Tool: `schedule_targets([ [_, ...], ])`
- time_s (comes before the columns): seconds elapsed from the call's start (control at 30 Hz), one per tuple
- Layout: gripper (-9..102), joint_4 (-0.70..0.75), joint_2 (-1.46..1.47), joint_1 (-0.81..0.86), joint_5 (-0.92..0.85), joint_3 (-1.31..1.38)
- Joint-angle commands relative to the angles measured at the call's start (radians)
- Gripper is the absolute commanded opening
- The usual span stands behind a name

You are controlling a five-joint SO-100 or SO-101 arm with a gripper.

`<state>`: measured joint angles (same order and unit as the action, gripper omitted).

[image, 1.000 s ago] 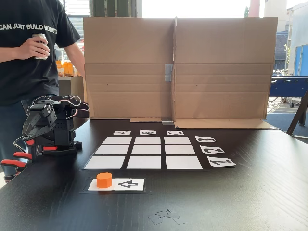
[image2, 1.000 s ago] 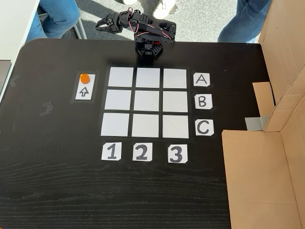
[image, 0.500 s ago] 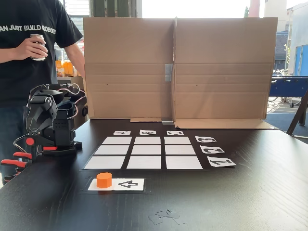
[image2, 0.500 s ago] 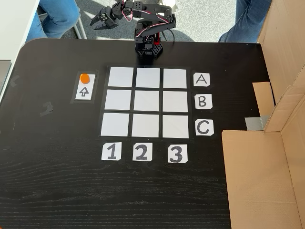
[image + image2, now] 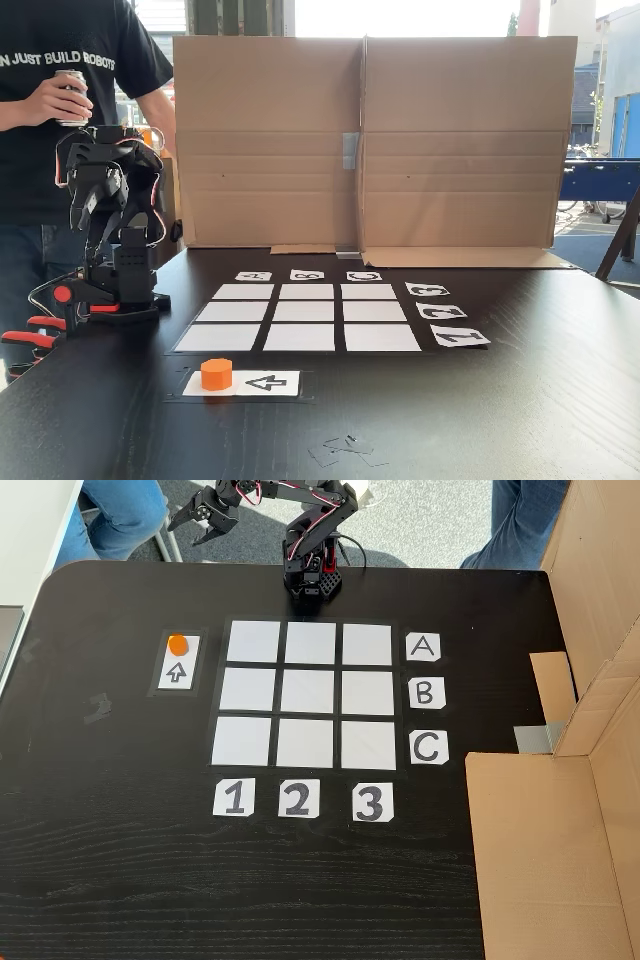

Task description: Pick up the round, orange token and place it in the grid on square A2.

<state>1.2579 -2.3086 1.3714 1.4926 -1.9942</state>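
Fixed views from the front and from above show a black table (image 5: pixel 120 860) with a folded cardboard screen (image 5: pixel 370 140) along one side and a person (image 5: pixel 60 110) holding a can behind the robot. Next in size is the grid (image 5: pixel 308 694), nine white cells on black backing, with cards A, B, C along its right and 1, 2, 3 below it in the view from above. Square A2 (image 5: pixel 310 643) is the middle cell of the row beside the A card, just in front of the arm's base (image 5: pixel 311 580). The arm (image 5: pixel 105 215) is raised and folded over its base. Its gripper (image 5: pixel 197 517) hangs beyond the table edge with the jaws somewhat apart and nothing between them. The token (image 5: pixel 177 644) sits on the arrow card (image 5: pixel 177 663), left of the grid in this view, well apart from the gripper.

By my judgement the reach toward the token is only starting. The next move calls for swinging the gripper over the card, lowering it with the jaws wide, and closing on the token's sides.
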Motion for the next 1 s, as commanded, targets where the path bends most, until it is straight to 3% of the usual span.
schedule_targets([
  [0.0, 32, 0.092, 0.06, -0.029, -0.015, 0.14],
  [0.23, 35, 0.173, 0.161, -0.061, -0.021, 0.259],
  [0.63, 36, 0.187, 0.351, -0.167, -0.021, 0.345],
  [0.97, 38, 0.244, 0.692, -0.193, 0.011, 0.606],
])
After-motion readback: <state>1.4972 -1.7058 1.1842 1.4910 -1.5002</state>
